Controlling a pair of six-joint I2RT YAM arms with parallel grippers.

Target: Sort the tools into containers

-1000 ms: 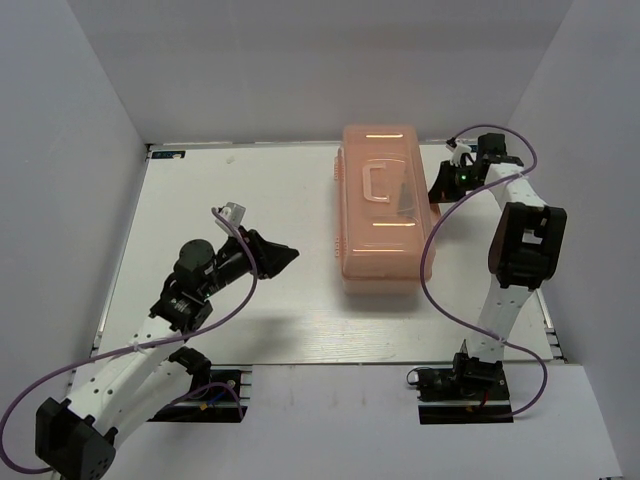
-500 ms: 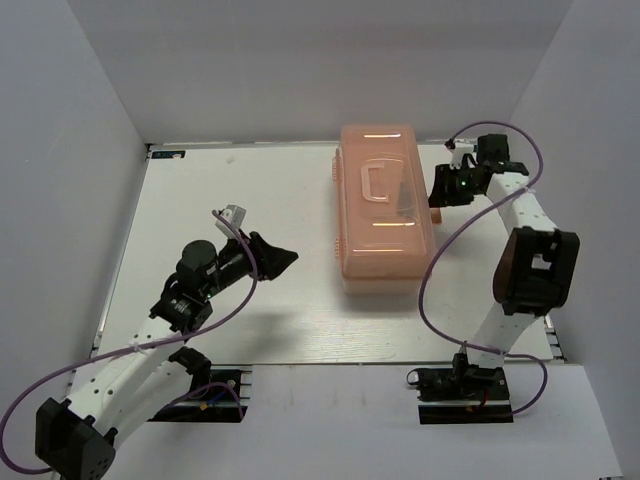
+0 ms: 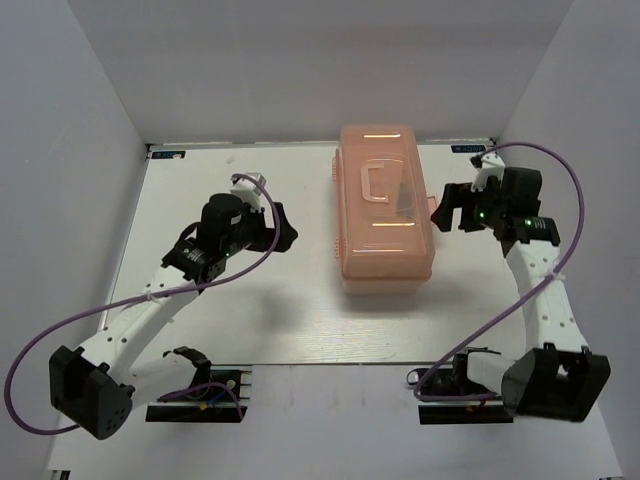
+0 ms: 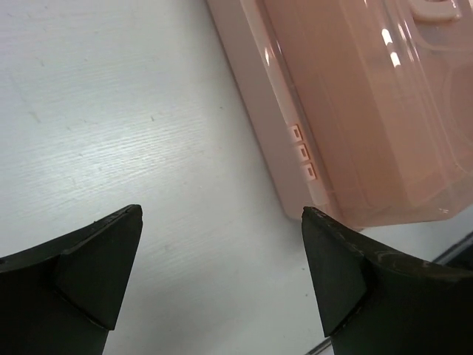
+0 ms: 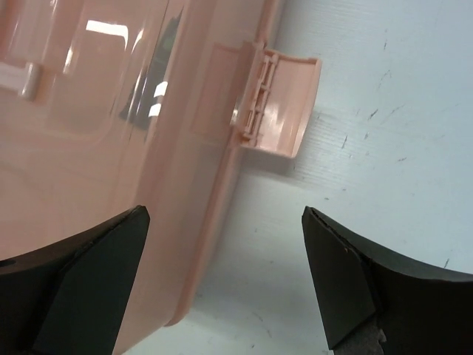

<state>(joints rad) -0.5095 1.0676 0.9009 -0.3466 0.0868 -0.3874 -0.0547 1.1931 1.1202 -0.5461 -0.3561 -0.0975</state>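
Dimly, dark tool shows through shut toolbox lid.

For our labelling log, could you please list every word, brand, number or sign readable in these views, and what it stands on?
Nothing is legible.
One small blue sticker at the far left corner of the white table: too small to read.
A second blue sticker at its far right corner: too small to read.
The translucent salmon-pink plastic toolbox: no lettering visible.
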